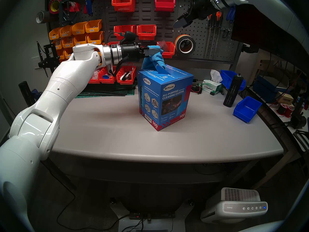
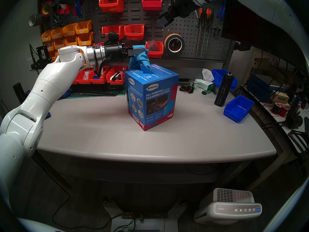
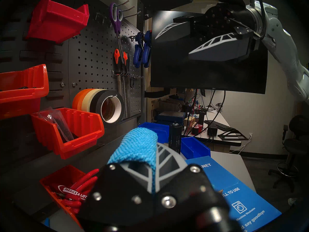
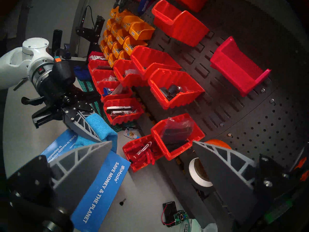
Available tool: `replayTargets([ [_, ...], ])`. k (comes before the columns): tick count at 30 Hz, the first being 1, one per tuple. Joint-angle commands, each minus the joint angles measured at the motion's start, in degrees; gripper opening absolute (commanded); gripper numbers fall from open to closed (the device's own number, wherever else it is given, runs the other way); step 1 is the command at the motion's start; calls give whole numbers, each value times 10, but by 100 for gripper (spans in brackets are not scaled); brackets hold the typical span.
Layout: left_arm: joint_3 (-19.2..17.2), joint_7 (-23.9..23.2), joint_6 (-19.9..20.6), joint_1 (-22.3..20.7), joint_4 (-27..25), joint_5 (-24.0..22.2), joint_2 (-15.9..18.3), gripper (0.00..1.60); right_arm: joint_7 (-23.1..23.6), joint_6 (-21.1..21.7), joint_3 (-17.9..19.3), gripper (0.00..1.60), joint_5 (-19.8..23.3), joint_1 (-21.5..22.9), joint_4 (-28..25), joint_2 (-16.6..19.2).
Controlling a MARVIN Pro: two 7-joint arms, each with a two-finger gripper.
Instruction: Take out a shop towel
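The shop towel (image 1: pixel 156 59) (image 2: pixel 142 58) is a bright blue woven cloth. It rises from the slot in the top of the blue UiMade carton (image 1: pixel 168 99) (image 2: pixel 153 99), which stands mid-table. Its lower end still runs into that slot. My left gripper (image 1: pixel 158 52) (image 2: pixel 144 51) reaches in level from the left, just above the carton, and is shut on the towel's upper end. In the left wrist view the towel (image 3: pixel 137 148) drapes over the closed fingers (image 3: pixel 167 159). My right gripper (image 1: pixel 181 24) (image 3: pixel 173 47) (image 4: pixel 152 143) hangs open and empty, high above the carton's right side.
A pegboard with red bins (image 1: pixel 145 31) and a tape roll (image 1: pixel 184 45) stands close behind the left gripper. A Kimtech tissue box (image 1: pixel 211 88), a black canister (image 1: pixel 233 91) and a blue bin (image 1: pixel 246 110) sit at the table's right. A green mat (image 1: pixel 103 93) lies back left.
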Motion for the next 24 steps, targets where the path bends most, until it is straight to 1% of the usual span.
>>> replayTargets([
  [1, -13, 1, 1, -25, -8, -5, 0, 0, -11, -5, 17, 160, 0, 21, 7, 3],
  [7, -13, 2, 1, -25, -8, -5, 0, 0, -19, -12, 20, 160, 7, 14, 10, -5],
  [13, -13, 2, 1, -25, -8, -5, 0, 0, -37, -26, 27, 160, 22, 2, 17, -16],
  [24, -13, 2, 1, -25, -8, -5, 0, 0, -65, -46, 32, 160, 34, -7, 31, -31],
])
